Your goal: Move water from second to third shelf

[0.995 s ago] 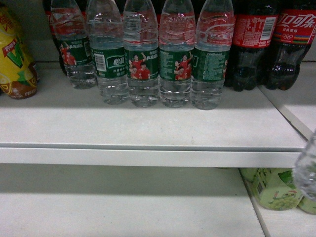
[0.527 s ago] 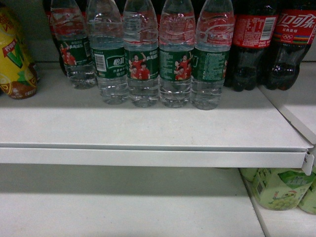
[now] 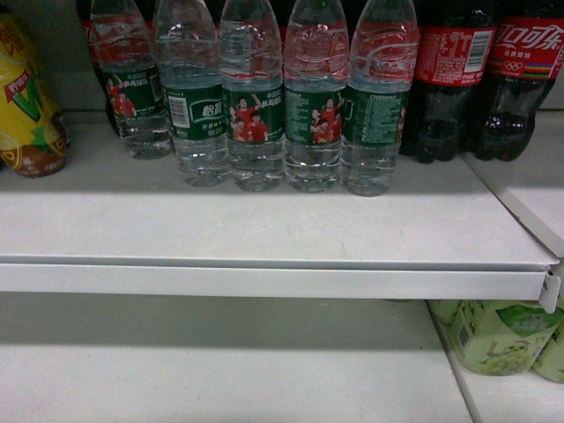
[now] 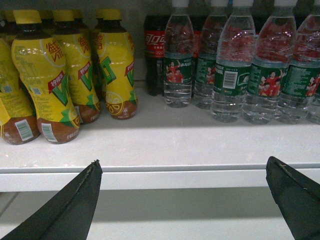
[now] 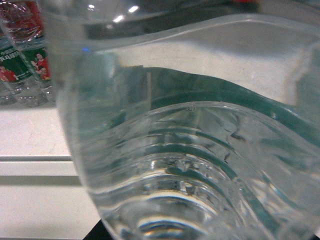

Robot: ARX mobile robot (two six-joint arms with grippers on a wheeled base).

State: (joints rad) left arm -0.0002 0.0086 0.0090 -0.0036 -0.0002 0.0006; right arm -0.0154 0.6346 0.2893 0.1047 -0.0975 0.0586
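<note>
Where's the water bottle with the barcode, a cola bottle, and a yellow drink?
Water bottle with barcode (image 3: 195, 113): head view, on its green label.
Cola bottle (image 3: 453, 62): head view, on its red label.
Yellow drink bottle (image 4: 119, 75): left wrist view, on its yellow label.

Water bottles (image 3: 251, 106) on upper shelf (image 3: 264, 229): caps cut off by top edge in head view. Cola bottles (image 3: 489, 70): tops likewise cropped. Yellow drink bottle (image 3: 26, 97): cut by left edge. Green-labelled packs (image 3: 493, 339) below: partly hidden under shelf lip, cropped at right. Right wrist view: held water bottle (image 5: 190, 150) filled the frame, blurred; gripper itself mostly hidden. Left gripper (image 4: 182, 200): only two dark fingertips (image 4: 75, 205) visible, bases cropped.
</note>
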